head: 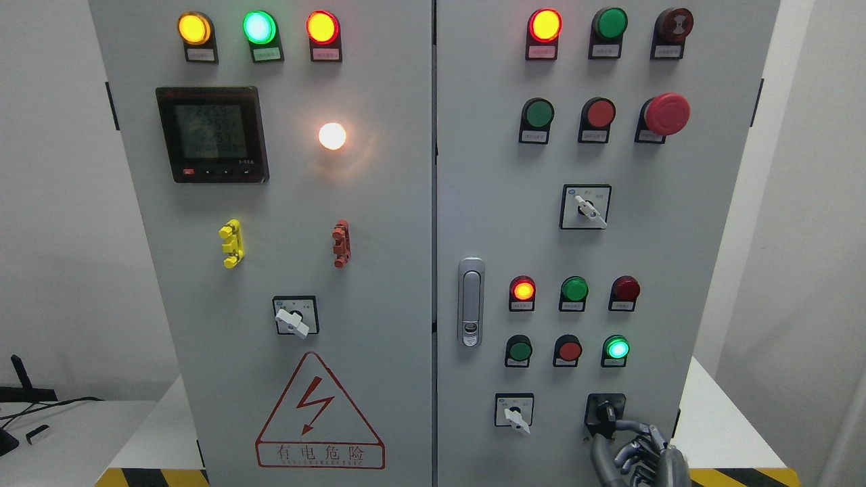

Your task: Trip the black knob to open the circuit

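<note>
Gripping black knob [604, 411] at cabinet's five o'clock, right hand [639, 446] fingers pinched on it; likely next, twisting to trip.

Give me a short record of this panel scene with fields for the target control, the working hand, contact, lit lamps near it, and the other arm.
target: black rotary knob on a black square plate, bottom right of the grey cabinet's right door
working hand: right hand, grey metal fingers, rising from the bottom edge
contact: fingertips reach the knob's right side; a firm grip cannot be confirmed
nearby lamps: round green lamp lit above the knob; round red lamp lit higher left
neighbour: white-handled selector switch left of the knob
left arm: not visible
</note>
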